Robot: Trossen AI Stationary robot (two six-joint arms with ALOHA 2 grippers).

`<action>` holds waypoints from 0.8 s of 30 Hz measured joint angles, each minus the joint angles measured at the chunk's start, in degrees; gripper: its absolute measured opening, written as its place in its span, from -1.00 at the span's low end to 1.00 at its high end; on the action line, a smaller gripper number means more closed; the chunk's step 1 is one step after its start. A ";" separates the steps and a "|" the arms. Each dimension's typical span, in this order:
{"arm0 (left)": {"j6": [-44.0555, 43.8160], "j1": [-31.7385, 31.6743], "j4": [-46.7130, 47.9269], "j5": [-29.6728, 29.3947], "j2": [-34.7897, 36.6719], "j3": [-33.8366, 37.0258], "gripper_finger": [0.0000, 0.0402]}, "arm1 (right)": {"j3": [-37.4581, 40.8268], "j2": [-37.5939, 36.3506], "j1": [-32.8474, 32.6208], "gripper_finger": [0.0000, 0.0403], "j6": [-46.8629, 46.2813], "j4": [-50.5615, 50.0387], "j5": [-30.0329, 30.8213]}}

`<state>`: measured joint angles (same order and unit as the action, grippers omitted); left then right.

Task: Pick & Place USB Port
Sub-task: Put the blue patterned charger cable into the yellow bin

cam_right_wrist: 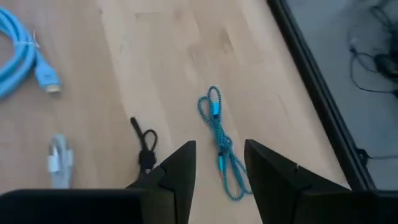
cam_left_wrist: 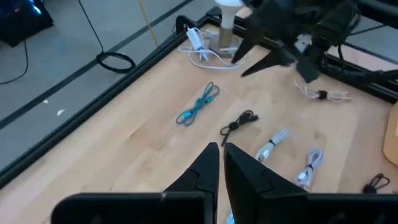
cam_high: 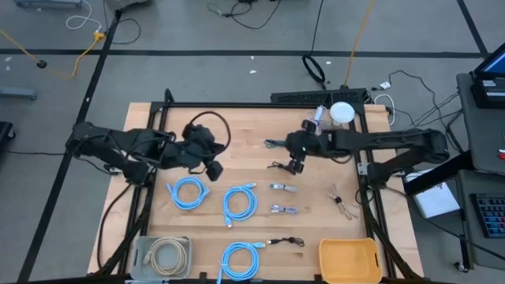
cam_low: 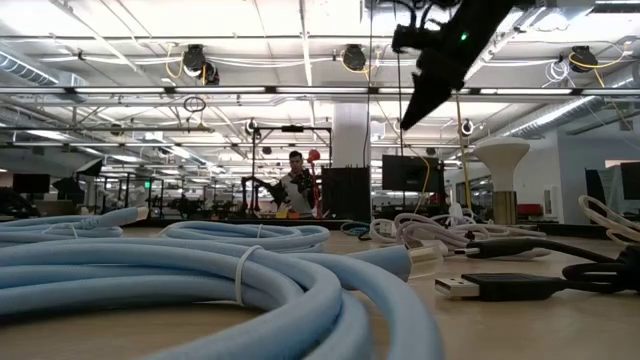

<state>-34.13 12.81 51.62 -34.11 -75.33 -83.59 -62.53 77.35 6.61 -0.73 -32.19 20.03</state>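
Observation:
Several small bundled USB cables lie flat on the wooden table. A teal braided one (cam_high: 274,143) (cam_right_wrist: 219,146) and a black one (cam_high: 280,166) (cam_right_wrist: 144,149) lie near the middle, with two silver ones (cam_high: 282,188) (cam_high: 284,210) closer to the near edge. My right gripper (cam_high: 296,162) (cam_right_wrist: 221,162) hovers open well above the table, and the teal cable shows between its fingers in the right wrist view. My left gripper (cam_high: 213,167) (cam_left_wrist: 221,155) is shut, holds nothing and waits left of centre. The low view shows the right gripper (cam_low: 430,70) high up.
Three light-blue cable coils (cam_high: 188,192) (cam_high: 239,201) (cam_high: 241,259) lie centre-left and near. A yellow bin (cam_high: 349,260) stands at the near right, a grey tray (cam_high: 162,254) with a beige cable at the near left. A white cable (cam_high: 339,197) and a small black one (cam_high: 288,241) also lie there.

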 joint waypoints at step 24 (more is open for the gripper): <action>-0.90 -1.61 3.26 0.70 0.09 0.00 -0.88 | 5.28 18.99 11.32 -0.35 11.62 16.09 -15.67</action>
<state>-35.03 11.21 54.87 -33.41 -75.24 -83.59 -57.25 96.34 17.93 10.89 -16.10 4.36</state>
